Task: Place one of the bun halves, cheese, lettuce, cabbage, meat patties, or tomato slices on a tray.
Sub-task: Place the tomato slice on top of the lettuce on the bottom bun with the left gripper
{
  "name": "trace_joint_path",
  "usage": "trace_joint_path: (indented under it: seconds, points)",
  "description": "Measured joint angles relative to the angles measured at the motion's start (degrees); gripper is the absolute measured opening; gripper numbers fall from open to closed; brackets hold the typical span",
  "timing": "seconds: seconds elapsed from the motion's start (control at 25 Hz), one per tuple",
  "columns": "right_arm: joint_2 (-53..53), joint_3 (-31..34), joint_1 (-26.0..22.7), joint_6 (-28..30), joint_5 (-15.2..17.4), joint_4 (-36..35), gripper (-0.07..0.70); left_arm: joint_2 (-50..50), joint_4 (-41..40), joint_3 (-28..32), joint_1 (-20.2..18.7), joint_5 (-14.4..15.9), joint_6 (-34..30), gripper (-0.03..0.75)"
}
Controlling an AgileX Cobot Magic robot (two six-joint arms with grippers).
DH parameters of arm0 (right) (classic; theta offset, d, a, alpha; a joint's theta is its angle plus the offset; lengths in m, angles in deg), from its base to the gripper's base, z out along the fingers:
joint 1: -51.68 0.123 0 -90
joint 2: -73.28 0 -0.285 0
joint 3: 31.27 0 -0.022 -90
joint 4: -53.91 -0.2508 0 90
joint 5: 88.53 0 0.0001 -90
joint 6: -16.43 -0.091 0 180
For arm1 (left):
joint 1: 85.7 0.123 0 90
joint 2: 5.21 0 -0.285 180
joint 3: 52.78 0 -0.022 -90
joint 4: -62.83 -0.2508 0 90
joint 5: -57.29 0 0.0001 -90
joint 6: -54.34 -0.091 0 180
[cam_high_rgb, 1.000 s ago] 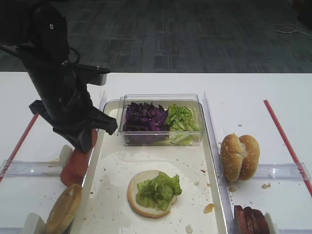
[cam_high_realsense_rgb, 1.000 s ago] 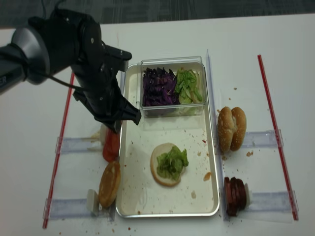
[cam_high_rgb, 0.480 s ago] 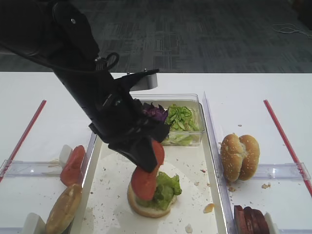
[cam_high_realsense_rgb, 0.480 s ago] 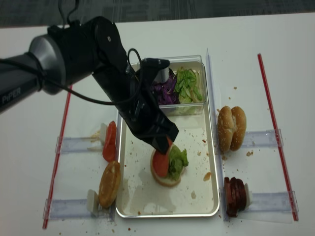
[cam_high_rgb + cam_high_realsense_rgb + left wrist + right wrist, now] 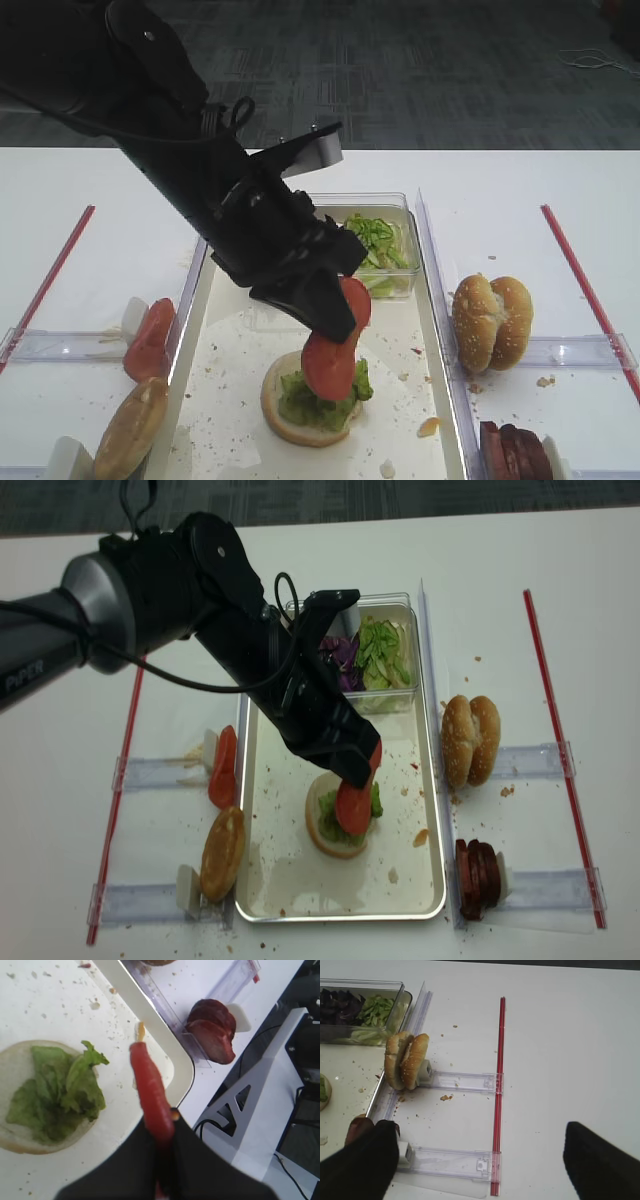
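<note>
tomato slice (image 5: 336, 352): bright red
lettuce (image 5: 318, 402): light green, crinkled
bun halves (image 5: 492, 322): golden-brown crust speckled with pale seeds
cabbage (image 5: 337, 650): dark purple
meat patties (image 5: 476, 878): dark reddish-brown
tray (image 5: 262, 850): cream-white, dotted with brown crumbs
desk (image 5: 500, 195): white, red stripes left and right
left arm (image 5: 180, 150): black

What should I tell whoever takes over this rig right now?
Left gripper: shut on a tomato slice, hanging over the bun half with lettuce on the tray.
Right gripper: parked off the tray by the right-hand racks, jaws open, holding nothing.
Elsewhere: more tomato slices and a bun on the left racks; bun pair and meat patties on the right; cabbage in the clear box.
Done: bun base and lettuce placed.
Left: lower and release the tomato.
</note>
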Motion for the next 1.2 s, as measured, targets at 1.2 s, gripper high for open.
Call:
trace_joint_path:
  seconds: [1.2]
  points:
    - [0.0, 0.0, 0.0, -0.13, -0.1, 0.0, 0.689, -10.73, -6.39, 0.0, 0.0, -4.39, 4.1, 0.25]
